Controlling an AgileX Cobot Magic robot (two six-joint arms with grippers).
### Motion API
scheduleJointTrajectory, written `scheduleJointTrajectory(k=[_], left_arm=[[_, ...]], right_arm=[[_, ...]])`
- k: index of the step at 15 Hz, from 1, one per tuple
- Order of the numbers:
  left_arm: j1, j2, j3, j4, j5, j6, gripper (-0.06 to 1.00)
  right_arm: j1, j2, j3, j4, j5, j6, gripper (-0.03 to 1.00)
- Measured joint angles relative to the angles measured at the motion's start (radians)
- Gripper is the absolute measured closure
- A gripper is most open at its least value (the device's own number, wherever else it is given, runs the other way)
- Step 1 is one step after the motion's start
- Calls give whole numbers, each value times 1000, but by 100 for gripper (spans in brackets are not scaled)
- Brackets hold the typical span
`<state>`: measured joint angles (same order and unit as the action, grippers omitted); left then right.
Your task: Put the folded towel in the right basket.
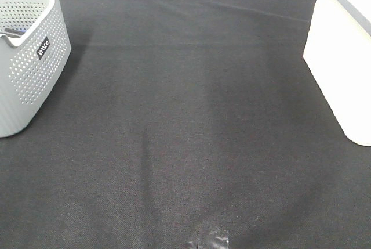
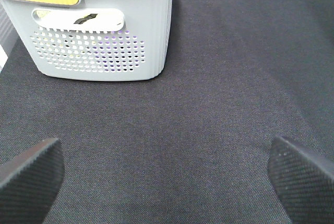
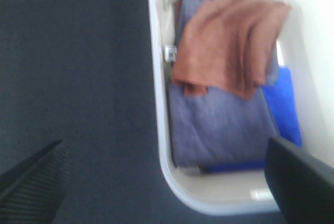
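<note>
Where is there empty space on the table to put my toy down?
The whole stretch of black cloth between the grey perforated basket and the white basket is bare. It is crowded inside the white basket: a brown towel lies on a grey-purple towel, with something blue beside them.

Grey perforated basket (image 1: 32,46) far left; white basket (image 1: 342,51) far right; dark cloth-covered table (image 1: 185,133) between.

A staged test bench, not a home: a surface (image 1: 185,144) draped in black cloth, a grey basket (image 1: 29,57) and white bin (image 1: 342,57) at its edges.
</note>
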<state>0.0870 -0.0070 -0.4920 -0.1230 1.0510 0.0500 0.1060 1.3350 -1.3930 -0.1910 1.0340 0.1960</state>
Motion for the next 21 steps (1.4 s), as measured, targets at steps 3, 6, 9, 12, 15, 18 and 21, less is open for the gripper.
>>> scheduleJointTrajectory(k=[3, 6, 9, 12, 15, 18, 21], left_arm=[[0, 0, 0, 0, 0, 0, -5], [0, 0, 0, 1, 0, 0, -5], [0, 0, 0, 1, 0, 0, -5], [0, 0, 0, 1, 0, 0, -5], [0, 0, 0, 1, 0, 0, -5], [0, 0, 0, 0, 0, 0, -5], [0, 0, 0, 0, 0, 0, -5]], right_arm=[[0, -232, 236, -19, -47, 6, 0], [0, -506, 459, -19, -56, 6, 0], [0, -870, 669, -19, -46, 6, 0], [0, -1178, 790, 1, 4, 6, 0], [0, -1296, 844, 13, 17, 6, 0], [0, -1339, 925, 18, 67, -11, 0], [0, -1339, 933, 99, 76, -136, 0]])
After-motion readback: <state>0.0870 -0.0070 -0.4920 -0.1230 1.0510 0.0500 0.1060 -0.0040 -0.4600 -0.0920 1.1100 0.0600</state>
